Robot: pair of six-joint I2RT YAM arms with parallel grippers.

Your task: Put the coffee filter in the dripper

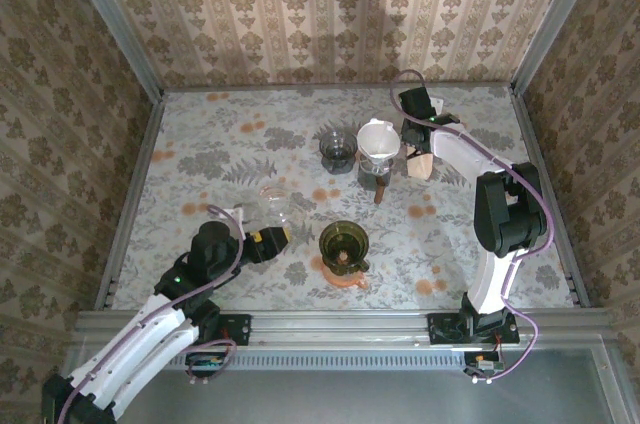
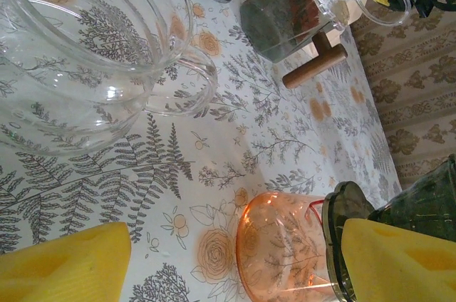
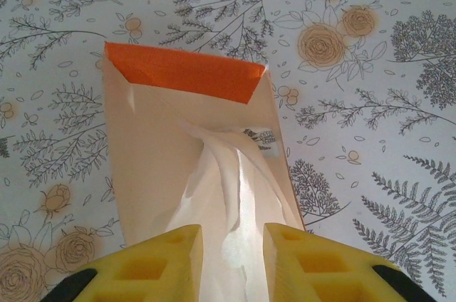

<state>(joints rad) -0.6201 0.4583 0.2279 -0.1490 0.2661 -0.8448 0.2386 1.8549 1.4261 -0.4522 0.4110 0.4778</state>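
The white coffee filter (image 3: 228, 181) sticks out, bunched, from a beige packet (image 3: 153, 152) with an orange flap. My right gripper (image 3: 234, 259) stands over it, its yellow fingers (image 3: 164, 263) a little apart on either side of the filter, not pinching it. From above, that gripper (image 1: 417, 147) is at the packet (image 1: 421, 164), far right. A clear white dripper (image 1: 378, 139) sits on a dark server (image 1: 375, 176) just left of it. A green dripper (image 1: 343, 244) rests on an orange cup (image 1: 346, 278). My left gripper (image 1: 283, 237) is open and empty beside it.
A clear glass jug (image 1: 275, 202) stands just beyond my left gripper, large in the left wrist view (image 2: 78, 60). A dark grey dripper (image 1: 338, 146) sits left of the server, whose wooden handle (image 2: 313, 67) points toward the near side. Walls enclose the table.
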